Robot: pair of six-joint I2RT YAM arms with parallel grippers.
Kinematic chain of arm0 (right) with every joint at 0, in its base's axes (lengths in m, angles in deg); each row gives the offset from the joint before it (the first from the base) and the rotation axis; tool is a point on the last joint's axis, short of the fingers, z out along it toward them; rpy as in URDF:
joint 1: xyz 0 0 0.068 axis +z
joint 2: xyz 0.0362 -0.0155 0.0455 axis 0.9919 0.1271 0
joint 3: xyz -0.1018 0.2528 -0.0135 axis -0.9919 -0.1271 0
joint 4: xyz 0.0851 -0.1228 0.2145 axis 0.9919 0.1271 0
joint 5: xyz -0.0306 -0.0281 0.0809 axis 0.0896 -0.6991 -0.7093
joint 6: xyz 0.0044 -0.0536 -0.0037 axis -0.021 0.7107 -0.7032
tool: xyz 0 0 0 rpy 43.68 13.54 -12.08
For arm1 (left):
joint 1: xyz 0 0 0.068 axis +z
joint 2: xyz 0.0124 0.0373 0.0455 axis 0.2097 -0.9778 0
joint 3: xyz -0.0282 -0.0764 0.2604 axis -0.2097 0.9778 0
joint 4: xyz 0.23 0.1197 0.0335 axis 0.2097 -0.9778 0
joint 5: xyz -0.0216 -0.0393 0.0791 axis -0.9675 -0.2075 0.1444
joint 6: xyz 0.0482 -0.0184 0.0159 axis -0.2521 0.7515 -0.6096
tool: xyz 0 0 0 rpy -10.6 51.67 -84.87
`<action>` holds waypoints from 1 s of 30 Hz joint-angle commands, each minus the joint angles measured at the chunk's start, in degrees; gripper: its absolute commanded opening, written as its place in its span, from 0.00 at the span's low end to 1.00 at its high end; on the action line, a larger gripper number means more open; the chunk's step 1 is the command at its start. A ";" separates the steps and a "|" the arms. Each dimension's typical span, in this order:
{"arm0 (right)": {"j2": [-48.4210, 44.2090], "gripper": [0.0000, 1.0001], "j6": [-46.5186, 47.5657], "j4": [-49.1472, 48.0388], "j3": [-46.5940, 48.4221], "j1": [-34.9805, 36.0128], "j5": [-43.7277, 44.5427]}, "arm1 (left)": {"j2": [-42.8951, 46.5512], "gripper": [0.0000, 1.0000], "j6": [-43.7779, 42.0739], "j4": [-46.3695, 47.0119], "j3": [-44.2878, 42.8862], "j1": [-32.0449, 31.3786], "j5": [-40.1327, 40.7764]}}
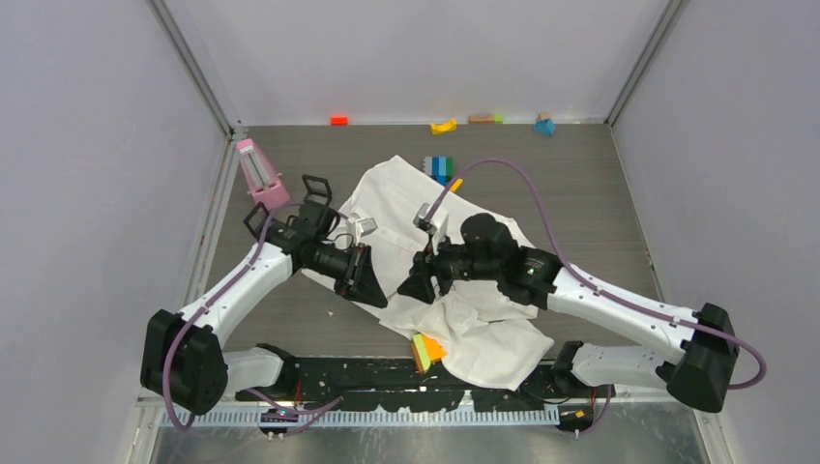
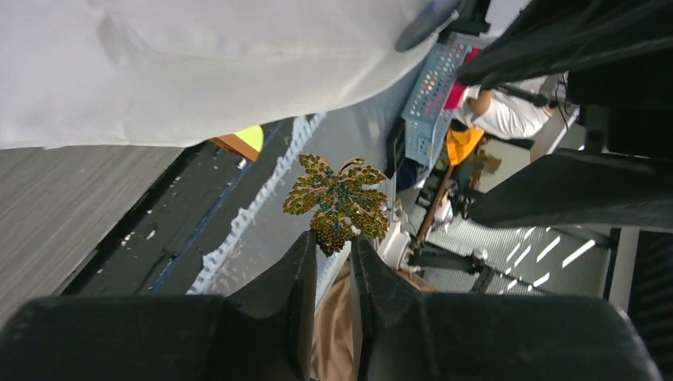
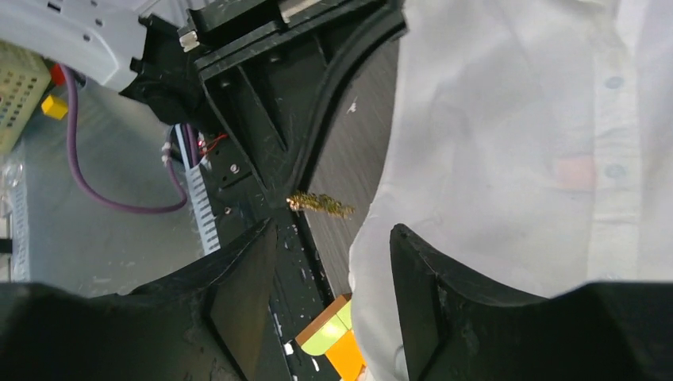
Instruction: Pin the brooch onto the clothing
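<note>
The left pincer (image 2: 333, 243) hides the lower tip of the brooch (image 2: 337, 200); the shirt (image 2: 198, 71) is cut off above.

Gold leaf-shaped brooch (image 2: 339, 202) held beside crumpled white shirt (image 1: 488, 343).

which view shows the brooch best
The left wrist view: the brooch faces the camera, a gold leaf pinched by the left jaws. The right wrist view shows it edge-on; in the top view it cannot be made out.

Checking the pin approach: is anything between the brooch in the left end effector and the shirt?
Nothing visible. The brooch, pinched in the left end effector, faces the shirt edge with only table between them. The open right end effector sits at that edge.
</note>
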 commanded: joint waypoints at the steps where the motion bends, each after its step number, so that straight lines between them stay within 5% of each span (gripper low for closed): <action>1: 3.94 0.59 5.13 0.67 4.58 2.45 -4.35 | -0.28 0.02 0.99 2.54 -0.72 -3.25 -7.41; 10: 5.47 0.52 6.91 5.33 7.05 2.60 -16.35 | -0.73 0.01 2.67 4.03 -0.38 -6.10 -9.39; 30: 7.52 0.29 8.61 7.99 8.05 2.61 -19.81 | -0.52 0.00 3.94 4.29 -0.82 -7.75 -10.95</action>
